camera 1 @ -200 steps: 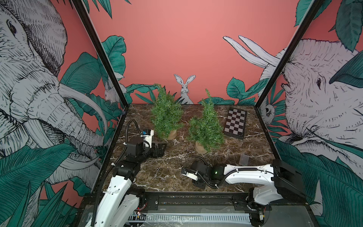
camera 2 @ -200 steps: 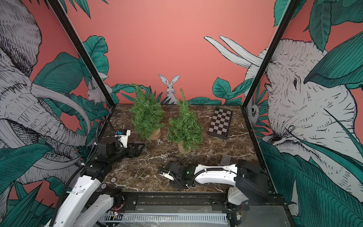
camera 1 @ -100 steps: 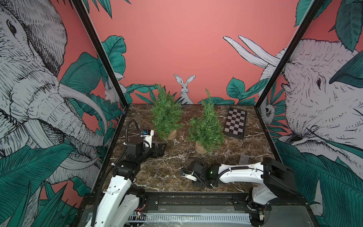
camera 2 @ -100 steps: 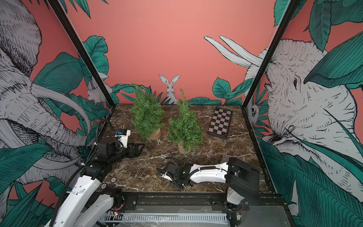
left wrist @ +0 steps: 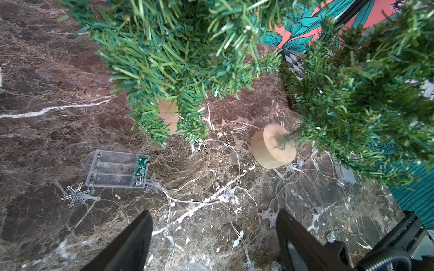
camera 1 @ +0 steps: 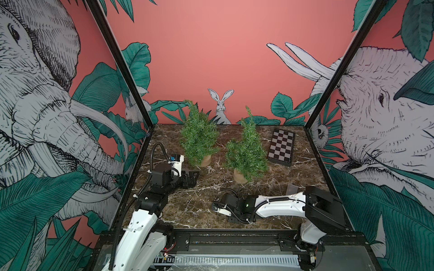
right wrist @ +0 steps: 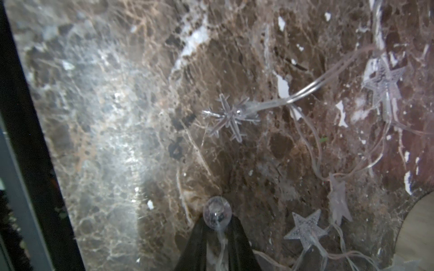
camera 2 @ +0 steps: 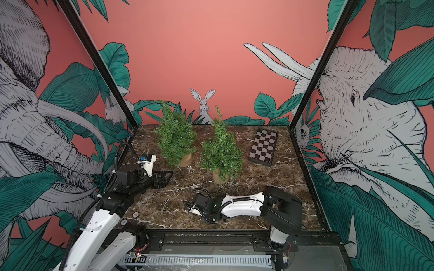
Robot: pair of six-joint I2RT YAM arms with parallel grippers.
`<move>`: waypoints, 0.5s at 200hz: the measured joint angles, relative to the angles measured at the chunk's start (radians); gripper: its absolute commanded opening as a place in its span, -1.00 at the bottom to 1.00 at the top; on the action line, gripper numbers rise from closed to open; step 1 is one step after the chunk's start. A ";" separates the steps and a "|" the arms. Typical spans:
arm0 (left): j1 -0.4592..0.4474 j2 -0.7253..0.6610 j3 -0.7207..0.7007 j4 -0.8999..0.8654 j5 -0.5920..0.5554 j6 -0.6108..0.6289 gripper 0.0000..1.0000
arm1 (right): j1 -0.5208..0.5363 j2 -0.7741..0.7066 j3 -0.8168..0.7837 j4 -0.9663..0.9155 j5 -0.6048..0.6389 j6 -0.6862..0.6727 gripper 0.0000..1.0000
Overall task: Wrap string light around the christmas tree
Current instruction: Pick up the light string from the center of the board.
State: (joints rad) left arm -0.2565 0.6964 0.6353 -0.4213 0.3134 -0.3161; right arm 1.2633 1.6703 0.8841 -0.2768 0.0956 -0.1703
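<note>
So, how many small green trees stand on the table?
2. One tree stands further back, in front of the rabbit picture. The other tree stands nearer the arms, beside the checkered board. None seems hidden.

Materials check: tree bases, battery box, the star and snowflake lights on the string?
Round tan tree bases: look like unfinished light wood, matte; grain too faint to confirm.
Rectangular clear battery box: transparent glossy plastic, green circuit board visible inside.
Clear star and snowflake lights: likely moulded clear plastic, ribbed, on thin translucent wire.
</note>
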 measured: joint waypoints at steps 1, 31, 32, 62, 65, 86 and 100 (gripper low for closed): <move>0.000 0.000 0.000 0.000 0.000 0.000 0.68 | 0.000 0.000 0.000 0.000 0.000 0.000 -0.77; 0.000 0.000 0.000 0.000 0.000 0.000 0.69 | 0.000 0.005 0.003 0.007 0.001 -0.001 -0.90; 0.000 0.000 0.000 0.000 0.000 0.000 0.69 | 0.000 0.005 0.003 0.008 0.001 -0.003 -0.91; 0.000 0.000 0.000 0.000 0.000 0.000 0.68 | 0.000 0.000 0.003 0.032 0.008 0.000 -1.00; 0.000 0.000 0.000 0.000 0.000 0.000 0.68 | 0.000 -0.001 0.003 0.033 0.009 0.001 -1.00; 0.000 -0.002 0.000 0.000 0.000 0.000 0.68 | 0.000 -0.026 -0.003 0.043 0.021 0.005 -1.00; 0.000 -0.005 0.000 0.000 0.000 0.000 0.68 | 0.000 -0.064 -0.016 0.063 0.029 0.009 -1.00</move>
State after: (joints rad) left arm -0.2565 0.6918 0.6353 -0.4213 0.3134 -0.3161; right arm 1.2633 1.6058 0.8684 -0.2138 0.1246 -0.1616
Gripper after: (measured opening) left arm 0.842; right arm 0.054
